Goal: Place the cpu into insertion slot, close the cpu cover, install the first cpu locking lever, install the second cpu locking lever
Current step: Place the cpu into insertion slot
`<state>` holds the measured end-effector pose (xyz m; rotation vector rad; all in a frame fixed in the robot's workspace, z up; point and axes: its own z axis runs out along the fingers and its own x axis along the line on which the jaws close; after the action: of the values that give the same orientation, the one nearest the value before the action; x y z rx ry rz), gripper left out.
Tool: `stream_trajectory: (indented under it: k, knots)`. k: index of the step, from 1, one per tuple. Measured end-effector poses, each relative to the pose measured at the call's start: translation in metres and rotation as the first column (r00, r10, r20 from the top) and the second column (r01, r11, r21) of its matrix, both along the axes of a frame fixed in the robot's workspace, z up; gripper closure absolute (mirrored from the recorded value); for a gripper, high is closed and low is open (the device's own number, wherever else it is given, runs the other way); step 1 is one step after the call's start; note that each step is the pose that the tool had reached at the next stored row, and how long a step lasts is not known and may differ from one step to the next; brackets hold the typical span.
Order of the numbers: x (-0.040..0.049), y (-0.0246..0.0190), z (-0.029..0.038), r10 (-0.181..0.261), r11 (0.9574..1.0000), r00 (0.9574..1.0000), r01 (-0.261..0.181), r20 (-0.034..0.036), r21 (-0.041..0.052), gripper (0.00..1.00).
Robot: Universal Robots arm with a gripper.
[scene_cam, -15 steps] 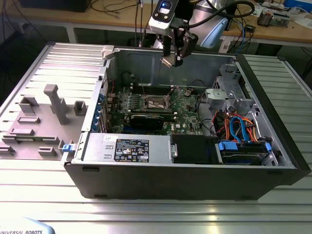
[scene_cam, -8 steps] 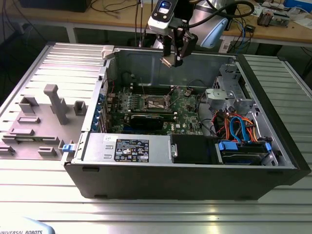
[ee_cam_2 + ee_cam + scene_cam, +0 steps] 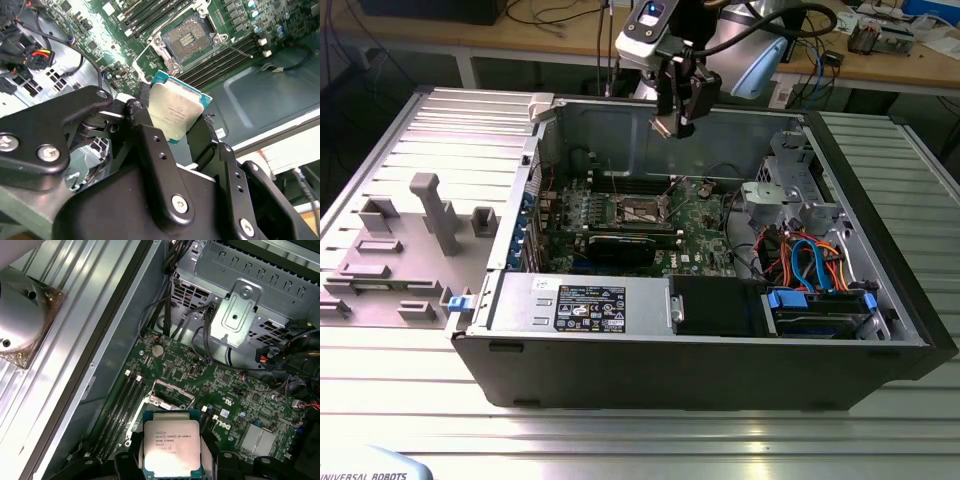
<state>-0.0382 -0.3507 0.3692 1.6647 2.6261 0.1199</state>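
Note:
My gripper [image 3: 680, 120] hangs high over the open computer case, above its back wall, shut on the cpu [image 3: 175, 107]. The cpu is a small square chip with a dull silver top and green edge, clamped by its sides between my black fingers [image 3: 139, 120]; it also appears in the first wrist view [image 3: 171, 442]. The insertion slot [image 3: 188, 40] lies well below on the green motherboard, its dark contact field uncovered inside a silver-grey rim. In the exterior view the insertion slot [image 3: 646, 209] sits mid-board. I cannot tell the cpu cover apart from the metal frame around the slot.
Long black memory slots [image 3: 220, 57] flank the socket. A black graphics card [image 3: 623, 247] lies just in front of it. A silver drive cage [image 3: 235, 315], cable bundles [image 3: 800, 262] and the power supply [image 3: 580, 303] fill the rest of the case. Grey fixtures [image 3: 432, 212] stand at the exterior view's left.

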Motion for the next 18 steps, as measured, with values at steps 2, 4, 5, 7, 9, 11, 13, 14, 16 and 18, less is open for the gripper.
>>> stream_trajectory:
  k: [2, 4, 5, 7, 9, 11, 13, 14, 16, 18]
  knots:
    - [0.0, 0.0, 0.0, -0.002, 1.0, 1.0, 0.002, 0.0, -0.0001, 0.46]
    - [0.0, 0.0, 0.0, -0.002, 1.0, 1.0, 0.002, 0.0001, -0.0001, 0.46]
    - [0.0, 0.0, 0.0, -0.002, 1.0, 1.0, 0.002, 0.0001, -0.0001, 0.46]
    - [0.0, 0.0, 0.0, -0.002, 1.0, 1.0, 0.002, 0.0001, -0.0001, 0.46]
    - [0.0, 0.0, 0.0, -0.002, 1.0, 1.0, 0.002, 0.0001, -0.0001, 0.46]
    - [0.0, 0.0, 0.0, -0.005, 1.0, 1.0, 0.005, 0.0, -0.0001, 0.46]
    - [0.0, 0.0, -0.0001, -0.014, 0.9999, 0.9999, 0.014, 0.0001, 0.0, 0.46]
    - [0.0, 0.0, -0.0001, -0.031, 0.9995, 0.9995, 0.031, 0.0001, -0.0001, 0.46]
    - [0.0, 0.0, -0.0003, -0.049, 0.9988, 0.9988, 0.049, 0.0001, 0.0, 0.46]
    - [0.0, 0.0, -0.0005, -0.103, 0.9946, 0.9946, 0.103, 0.0, -0.0001, 0.46]
